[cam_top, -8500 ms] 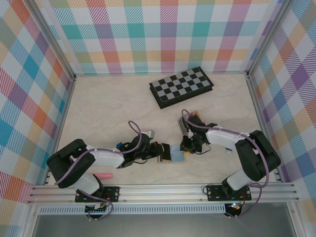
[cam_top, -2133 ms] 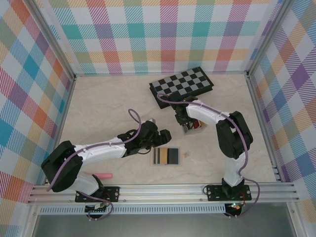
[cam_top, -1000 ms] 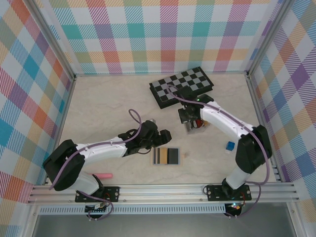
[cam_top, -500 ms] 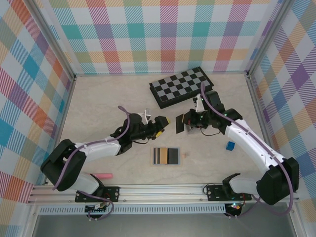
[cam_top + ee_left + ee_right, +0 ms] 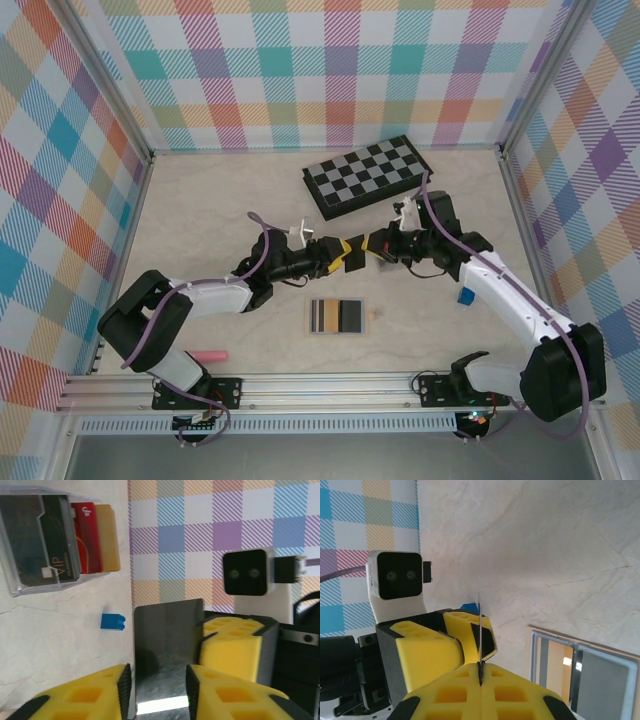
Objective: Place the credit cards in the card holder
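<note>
A dark grey credit card (image 5: 167, 645) hangs in the air between the two arms. My right gripper (image 5: 480, 667) is shut on its edge, and the card (image 5: 480, 625) stands edge-on above the pads. My left gripper (image 5: 155, 672) is open, with the card's free end in the gap between its fingers. In the top view the left gripper (image 5: 340, 256) and right gripper (image 5: 366, 248) meet over mid-table. The clear card holder (image 5: 338, 316) lies in front of them, showing grey, tan and black cards. Black, red and tan cards sit in a clear tray (image 5: 55, 540).
A folded chessboard (image 5: 368, 175) lies at the back. A small blue block (image 5: 466, 295) sits by the right arm, also seen on the table (image 5: 112, 621). A pink pen (image 5: 210, 355) lies near the left base. Checked walls close in three sides.
Both grippers have closed the gap and now meet in mid-air. The right one lifted the dark card into the left gripper's open fingers. The holder has not moved.
</note>
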`<state>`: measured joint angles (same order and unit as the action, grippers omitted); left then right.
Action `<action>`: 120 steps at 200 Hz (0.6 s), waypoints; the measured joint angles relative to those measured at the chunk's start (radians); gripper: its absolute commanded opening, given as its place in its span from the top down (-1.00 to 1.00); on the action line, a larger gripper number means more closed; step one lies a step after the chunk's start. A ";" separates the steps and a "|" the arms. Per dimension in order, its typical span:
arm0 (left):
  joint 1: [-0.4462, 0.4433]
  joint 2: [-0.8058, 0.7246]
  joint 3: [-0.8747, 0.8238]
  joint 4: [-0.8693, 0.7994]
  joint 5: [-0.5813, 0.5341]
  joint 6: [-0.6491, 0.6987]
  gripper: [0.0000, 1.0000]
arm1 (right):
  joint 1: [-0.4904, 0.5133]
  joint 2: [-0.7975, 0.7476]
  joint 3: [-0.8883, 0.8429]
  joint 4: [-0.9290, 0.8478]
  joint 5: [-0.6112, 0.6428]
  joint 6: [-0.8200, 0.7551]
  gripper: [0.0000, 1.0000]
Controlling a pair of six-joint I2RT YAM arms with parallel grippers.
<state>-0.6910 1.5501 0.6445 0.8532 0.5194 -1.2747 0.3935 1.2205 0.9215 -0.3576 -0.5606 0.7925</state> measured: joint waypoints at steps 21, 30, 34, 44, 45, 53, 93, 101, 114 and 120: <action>0.000 0.000 0.000 0.014 0.004 -0.012 0.71 | -0.015 0.001 -0.009 0.028 -0.031 0.016 0.96; 0.000 0.000 0.000 0.020 0.004 -0.018 0.79 | -0.021 0.001 -0.010 0.029 -0.039 0.017 0.93; 0.000 0.000 0.000 0.023 0.004 -0.016 0.85 | -0.023 0.001 -0.011 0.029 -0.042 0.018 0.92; 0.000 0.000 0.000 0.039 0.005 -0.024 1.00 | -0.031 0.002 -0.014 0.028 -0.047 0.021 0.91; 0.000 0.000 0.000 0.040 0.005 -0.024 1.00 | -0.032 0.002 -0.016 0.028 -0.048 0.021 0.91; 0.000 0.000 0.000 0.053 0.006 -0.020 1.00 | -0.040 0.004 -0.023 0.029 -0.058 0.023 0.90; 0.001 0.007 0.000 0.098 0.012 -0.047 1.00 | -0.061 0.013 -0.027 0.044 -0.112 0.024 0.59; 0.001 0.007 0.000 0.105 0.013 -0.050 1.00 | -0.064 0.014 -0.029 0.052 -0.125 0.022 0.56; 0.001 0.010 0.000 0.120 0.014 -0.059 1.00 | -0.067 0.017 -0.034 0.068 -0.146 0.022 0.55; 0.001 0.011 0.000 0.124 0.015 -0.064 1.00 | -0.068 0.020 -0.035 0.074 -0.156 0.023 0.57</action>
<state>-0.6903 1.5608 0.6449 0.9771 0.5343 -1.3392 0.3256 1.2407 0.8867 -0.2832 -0.7166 0.8150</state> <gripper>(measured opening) 0.039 0.223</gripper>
